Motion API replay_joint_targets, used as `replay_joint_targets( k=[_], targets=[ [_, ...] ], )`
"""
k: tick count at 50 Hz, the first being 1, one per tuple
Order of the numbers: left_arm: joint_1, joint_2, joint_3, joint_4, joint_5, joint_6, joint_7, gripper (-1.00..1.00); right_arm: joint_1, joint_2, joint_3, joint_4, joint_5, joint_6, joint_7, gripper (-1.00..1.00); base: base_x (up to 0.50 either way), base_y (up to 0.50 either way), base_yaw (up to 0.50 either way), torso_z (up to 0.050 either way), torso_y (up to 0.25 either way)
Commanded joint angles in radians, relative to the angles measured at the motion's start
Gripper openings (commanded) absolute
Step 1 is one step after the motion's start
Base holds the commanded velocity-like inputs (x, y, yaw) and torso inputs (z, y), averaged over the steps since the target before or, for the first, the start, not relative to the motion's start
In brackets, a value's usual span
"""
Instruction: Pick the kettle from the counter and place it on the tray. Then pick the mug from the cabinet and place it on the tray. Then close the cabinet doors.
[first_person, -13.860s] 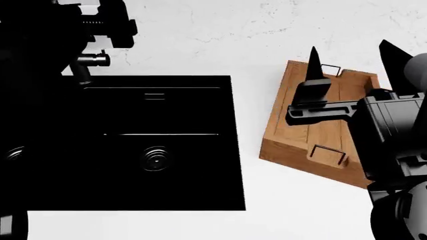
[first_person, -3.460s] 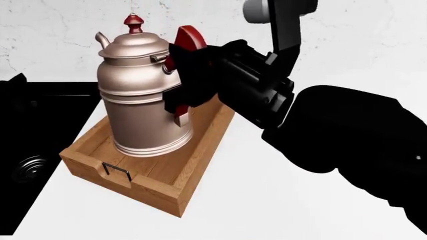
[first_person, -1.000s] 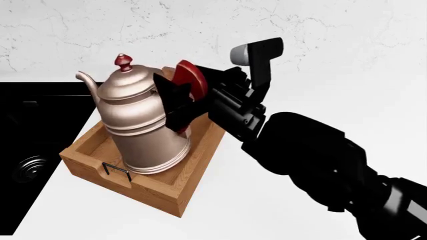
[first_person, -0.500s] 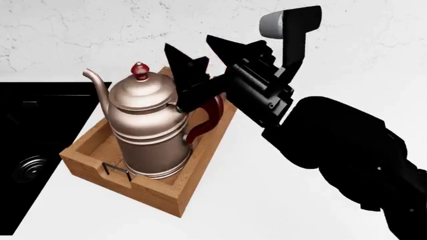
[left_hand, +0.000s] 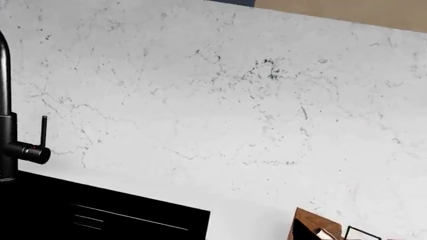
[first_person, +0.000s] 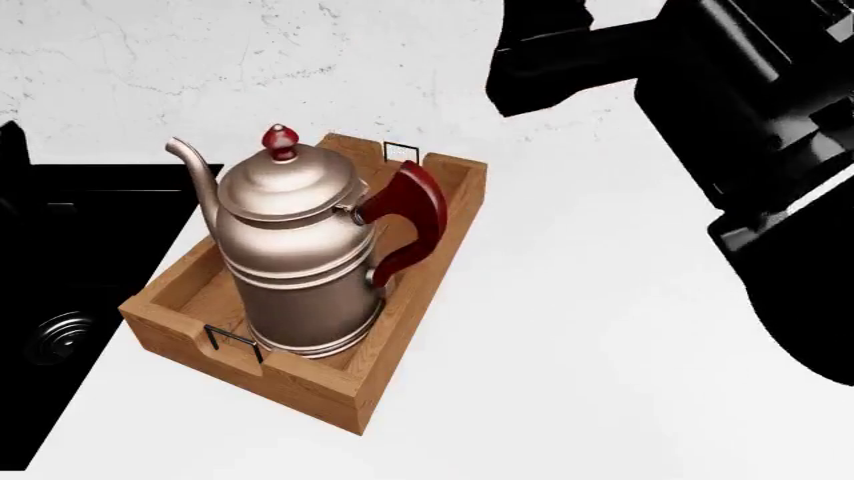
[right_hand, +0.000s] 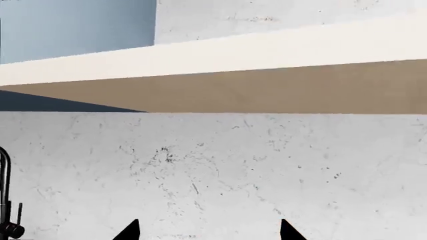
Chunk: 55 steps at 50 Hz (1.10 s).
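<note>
The kettle (first_person: 307, 265) stands upright in the tray (first_person: 400, 340); right gripper (right_hand: 208, 232) spread, empty (left gripper seemingly unseen).

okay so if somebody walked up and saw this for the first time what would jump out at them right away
Most likely the tall silvery kettle with its red handle and knob, standing upright in the wooden tray on the white counter, spout toward the black sink beside the tray. Next, the bulky black right arm at the head view's upper right, clear of the kettle. The right gripper shows two spread, empty fingertips facing the marbled wall.
</note>
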Motion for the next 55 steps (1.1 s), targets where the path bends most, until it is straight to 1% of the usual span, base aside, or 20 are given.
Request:
replay_joint_targets(
  k=[1,8,12,15,19,24,29,35,40,55],
  targets=[
    [-0.122,-0.018,-0.007,0.150,-0.090,0.028,-0.131,1.00,0.080,0.165,0.007,-0.244,0.002,0.127,0.367,1.00,0.00,0.00,0.00,0.000,0.000],
    [-0.220,-0.013,0.014,0.253,-0.115,0.068,-0.230,1.00,0.043,0.272,0.023,-0.396,-0.009,0.117,0.495,1.00,0.00,0.00,0.00,0.000,0.000],
    [-0.266,0.003,0.034,0.288,-0.123,0.089,-0.258,1.00,0.077,0.321,0.043,-0.441,0.022,0.130,0.543,1.00,0.00,0.00,0.00,0.000,0.000],
    [-0.298,0.004,0.050,0.303,-0.133,0.098,-0.269,1.00,0.123,0.336,0.056,-0.452,0.061,0.157,0.570,1.00,0.00,0.00,0.00,0.000,0.000],
    [-0.331,-0.001,0.056,0.306,-0.140,0.107,-0.280,1.00,0.205,0.326,0.091,-0.457,0.137,0.217,0.613,1.00,0.00,0.00,0.00,0.000,0.000],
    [-0.357,-0.006,0.062,0.306,-0.136,0.112,-0.284,1.00,0.255,0.292,0.193,-0.457,0.243,0.317,0.676,1.00,0.00,0.00,0.00,0.000,0.000],
    [-0.374,-0.014,0.059,0.304,-0.148,0.117,-0.289,1.00,0.219,0.267,0.302,-0.457,0.297,0.382,0.702,1.00,0.00,0.00,0.00,0.000,0.000],
    [-0.382,-0.026,0.046,0.312,-0.174,0.123,-0.303,1.00,0.152,0.251,0.389,-0.457,0.311,0.421,0.708,1.00,0.00,0.00,0.00,0.000,0.000],
    [-0.386,-0.041,0.025,0.314,-0.197,0.127,-0.312,1.00,0.152,0.255,0.403,-0.457,0.323,0.425,0.710,1.00,0.00,0.00,0.00,0.000,0.000],
    [-0.371,-0.033,0.020,0.324,-0.197,0.127,-0.308,1.00,0.088,0.240,0.506,-0.458,0.340,0.479,0.711,1.00,0.00,0.01,0.00,0.000,0.000]
  ],
)
